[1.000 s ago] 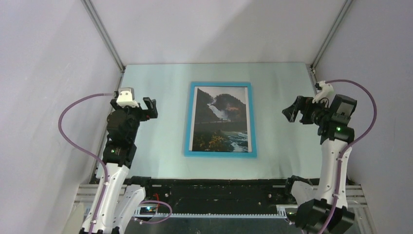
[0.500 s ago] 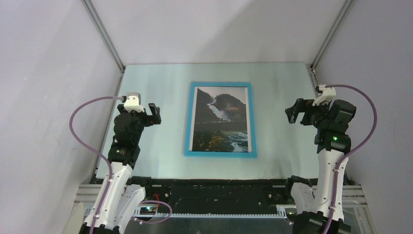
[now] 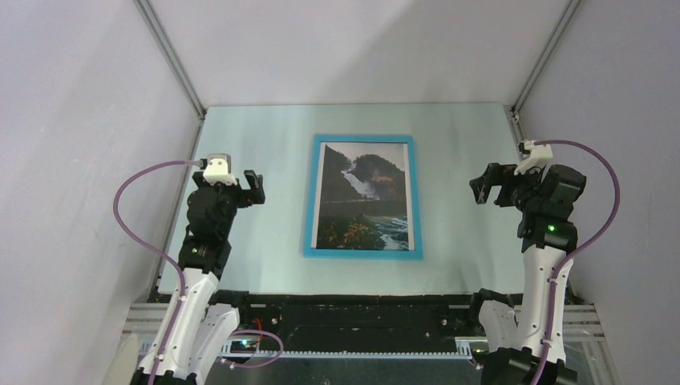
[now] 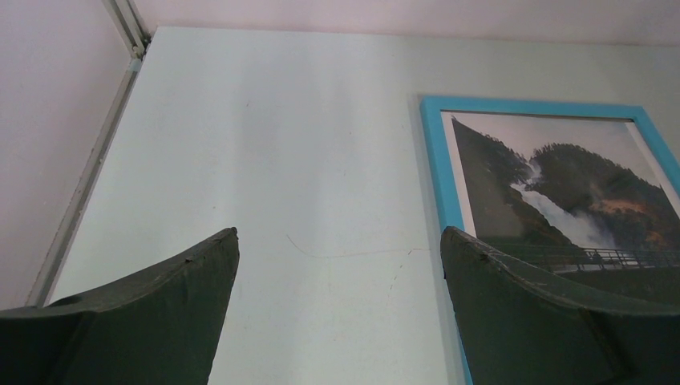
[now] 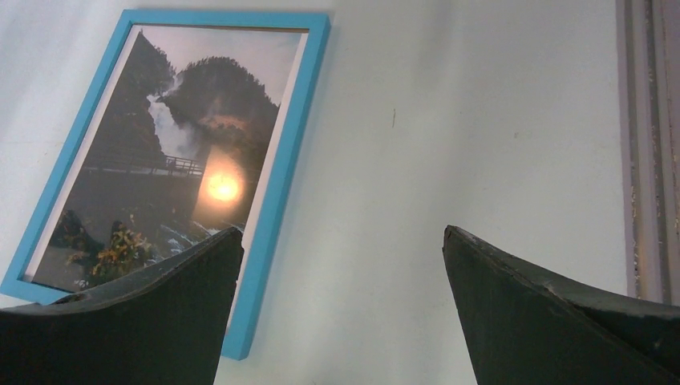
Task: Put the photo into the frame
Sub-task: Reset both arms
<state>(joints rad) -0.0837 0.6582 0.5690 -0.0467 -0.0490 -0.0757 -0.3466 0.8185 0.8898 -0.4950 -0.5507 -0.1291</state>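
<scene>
I am holding both arms out to the sides of the pale bench (image 3: 265,136), so that nothing is shading or crowding the work in the middle. The left gripper (image 3: 250,184) is hovering well left of the blue picture frame (image 3: 362,139), its jaws standing apart with only bare bench showing between them in the left wrist view. The right gripper (image 3: 483,183) is hovering well right of the frame, likewise spread and carrying nothing. The frame is lying flat, blue face up, long sides running away from me, about midway between the two grippers. The waterfall photo (image 3: 365,196) is sitting inside the frame's opening, picture side up, squared to it and bordered by blue on all four sides. A glare spot is showing on the picture in the right wrist view, which I am reading as a glossy or glazed surface. I am judging the insertion finished, with the arms standing clear for that reason.
</scene>
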